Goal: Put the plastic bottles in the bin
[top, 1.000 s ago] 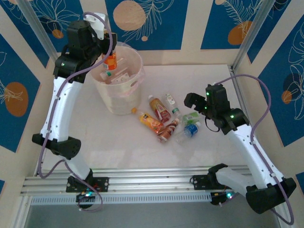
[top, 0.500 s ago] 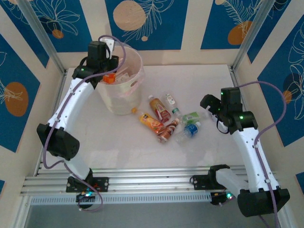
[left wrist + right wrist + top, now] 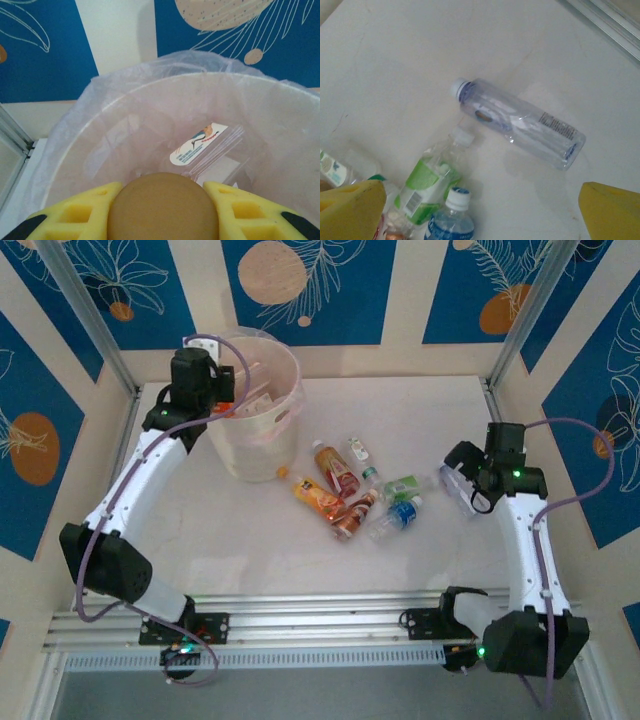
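Note:
The bin (image 3: 252, 445) stands at the back left, a cream bucket with a thin plastic liner (image 3: 280, 125). My left gripper (image 3: 220, 398) hangs over its left rim, shut on an orange bottle whose round brownish end (image 3: 162, 200) sits between the yellow fingers (image 3: 75, 217). Clear packaging with a white label (image 3: 200, 145) lies inside the bin. Several plastic bottles lie in a pile (image 3: 345, 495) mid-table. My right gripper (image 3: 462, 478) stands open to the right of the pile, above a clear bottle (image 3: 517, 122). A green-labelled bottle (image 3: 427, 185) and a blue-labelled one (image 3: 451, 222) lie nearby.
A metal frame post (image 3: 500, 420) and the table's right edge run close behind the right arm. Blue patterned walls enclose the back and both sides. The small orange cap (image 3: 282, 473) at the bin's foot is on an orange bottle of the pile.
The left arm has carried the orange bottle down and leftward to the bin's left rim. The right arm has swung right, away from the pile, still open.

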You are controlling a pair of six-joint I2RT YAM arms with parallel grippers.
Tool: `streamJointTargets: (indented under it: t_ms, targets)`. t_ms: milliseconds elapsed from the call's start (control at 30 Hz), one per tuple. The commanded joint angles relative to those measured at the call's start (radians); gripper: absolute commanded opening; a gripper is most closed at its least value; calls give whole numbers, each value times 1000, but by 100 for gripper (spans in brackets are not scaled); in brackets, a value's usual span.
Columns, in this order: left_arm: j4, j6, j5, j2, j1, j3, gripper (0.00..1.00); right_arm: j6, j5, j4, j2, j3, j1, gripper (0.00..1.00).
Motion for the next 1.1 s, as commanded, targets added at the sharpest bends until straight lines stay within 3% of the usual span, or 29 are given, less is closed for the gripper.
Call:
streamJointTargets:
  t_ms: [0,200,367,767,900,1067]
  targets:
    - [24,-25,-34,-12,17,-23,19,-60,-80,50,62,-19,-60,99]
    - [49,-38,-70,-21,17,-74,27,-142,-105,118,189,-2,-93,99]
    - [49,-58,-81,-28,16,-98,42,-155,-80,159,304,24,-111,99]
    - [4,-48,-148,-74,17,-63,77,-215,-167,143,498,113,-149,99]
    - [-25,-55,-118,-89,17,-34,83,-224,-180,138,515,113,-150,99]
    - [-109,-82,-50,-100,17,23,98,-234,-190,130,525,115,-151,99]
